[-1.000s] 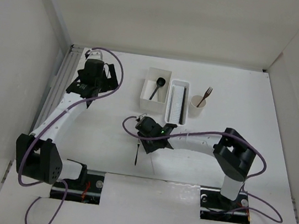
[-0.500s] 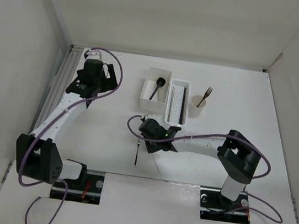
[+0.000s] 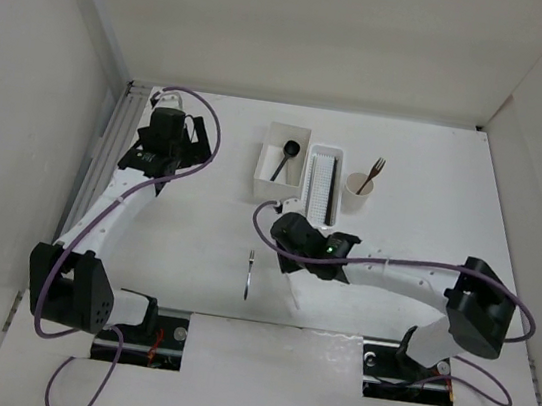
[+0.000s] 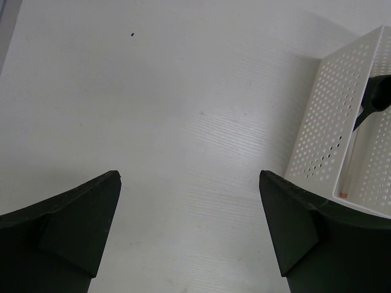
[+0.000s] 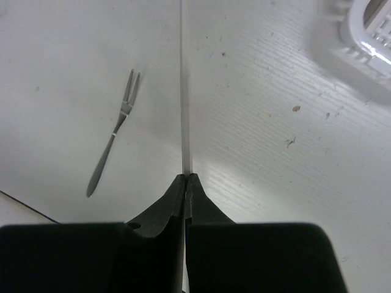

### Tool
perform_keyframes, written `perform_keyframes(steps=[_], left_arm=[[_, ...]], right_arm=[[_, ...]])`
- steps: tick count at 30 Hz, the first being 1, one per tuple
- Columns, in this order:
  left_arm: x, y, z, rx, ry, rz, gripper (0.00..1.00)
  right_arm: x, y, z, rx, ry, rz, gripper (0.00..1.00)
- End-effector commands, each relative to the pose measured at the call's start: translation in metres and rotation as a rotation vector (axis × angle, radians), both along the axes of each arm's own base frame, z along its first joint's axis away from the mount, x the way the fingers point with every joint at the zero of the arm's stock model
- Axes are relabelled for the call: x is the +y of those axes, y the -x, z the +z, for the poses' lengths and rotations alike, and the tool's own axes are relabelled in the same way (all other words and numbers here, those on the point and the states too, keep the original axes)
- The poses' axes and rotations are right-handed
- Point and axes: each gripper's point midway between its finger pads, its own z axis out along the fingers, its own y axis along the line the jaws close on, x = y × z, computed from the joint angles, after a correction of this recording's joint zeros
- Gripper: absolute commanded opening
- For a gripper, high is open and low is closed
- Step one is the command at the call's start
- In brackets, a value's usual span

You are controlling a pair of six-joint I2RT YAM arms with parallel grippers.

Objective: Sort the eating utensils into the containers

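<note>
My right gripper [image 5: 185, 177] is shut on a thin pale chopstick [image 5: 183, 91] that sticks straight out ahead of the fingertips, above the table. A small silver fork [image 5: 115, 134] lies on the table to its left, also seen as the fork [image 3: 250, 273] left of the right gripper [image 3: 290, 232]. The white square box [image 3: 269, 167] holds a black spoon [image 3: 284, 157]. Beside it stand the narrow oblong basket [image 3: 321, 185] and the cream cup [image 3: 355, 195] with a dark fork [image 3: 373, 170] in it. My left gripper [image 4: 189, 232] is open over bare table.
The perforated box wall [image 4: 327, 122] with the spoon [image 4: 374, 97] inside is at the right of the left wrist view. A basket corner [image 5: 366, 27] shows at the top right of the right wrist view. Side walls enclose the table.
The right gripper closed on the pale chopstick and moved right and away from the silver fork, which now lies uncovered. The left arm has not moved.
</note>
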Motion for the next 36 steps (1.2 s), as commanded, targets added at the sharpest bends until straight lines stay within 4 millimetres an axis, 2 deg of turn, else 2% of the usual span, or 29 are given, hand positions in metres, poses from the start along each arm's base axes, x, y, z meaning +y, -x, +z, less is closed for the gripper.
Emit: perform_keyframes(steps=[1,5,6,7,9,10,11,12,13,14,15,17,19,21,23,25,29,36], left_arm=[[0.003,-0.001,0.008,-0.033,0.010,0.012,0.96],[0.003,-0.001,0.008,-0.033,0.010,0.012,0.96],[0.003,-0.001,0.008,-0.033,0.010,0.012,0.96],[0.003,-0.001,0.008,-0.033,0.010,0.012,0.96],[0.003,-0.002,0.004,-0.024,0.008,0.012,0.96],[0.002,-0.002,0.004,-0.023,0.014,0.004,0.96],[0.002,-0.002,0.004,-0.023,0.014,0.004,0.96],[0.002,-0.002,0.004,-0.023,0.014,0.004,0.96],[0.002,-0.002,0.004,-0.023,0.014,0.004,0.96],[0.002,-0.002,0.004,-0.023,0.014,0.004,0.96],[0.002,-0.002,0.004,-0.023,0.014,0.004,0.96],[0.005,-0.002,0.004,-0.023,0.014,0.013,0.96],[0.005,-0.002,0.004,-0.023,0.014,0.013,0.96],[0.011,-0.002,0.004,-0.024,0.008,0.031,0.96],[0.015,-0.004,0.001,-0.013,0.006,0.042,0.96],[0.018,-0.006,0.001,-0.013,0.006,0.051,0.96],[0.021,-0.007,-0.003,-0.001,0.005,0.061,0.96],[0.026,-0.011,-0.007,0.012,0.008,0.072,0.96]], right_arm=[[0.007,-0.008,0.034,-0.091,-0.097,-0.014,0.00],[0.006,-0.036,0.101,-0.251,-0.193,-0.106,0.00],[-0.006,-0.055,0.112,-0.284,-0.192,-0.175,0.00],[-0.008,-0.071,0.136,-0.314,-0.226,-0.207,0.00],[-0.024,-0.098,0.143,-0.318,-0.204,-0.283,0.00],[-0.041,-0.126,0.159,-0.345,-0.211,-0.354,0.00],[-0.047,-0.138,0.160,-0.350,-0.207,-0.386,0.00],[-0.052,-0.153,0.149,-0.347,-0.160,-0.396,0.00],[-0.066,-0.169,0.146,-0.350,-0.138,-0.438,0.00],[-0.067,-0.181,0.151,-0.353,-0.149,-0.454,0.00],[-0.069,-0.192,0.136,-0.335,-0.103,-0.442,0.00],[-0.077,-0.212,0.136,-0.332,-0.101,-0.464,0.00],[-0.080,-0.223,0.122,-0.313,-0.088,-0.477,0.00],[-0.086,-0.236,0.120,-0.325,-0.104,-0.502,0.00],[-0.089,-0.246,0.106,-0.313,-0.090,-0.506,0.00],[-0.094,-0.254,0.092,-0.290,-0.086,-0.512,0.00],[-0.090,-0.263,0.057,-0.230,-0.060,-0.476,0.00],[-0.092,-0.249,0.022,-0.159,-0.038,-0.469,0.00]])
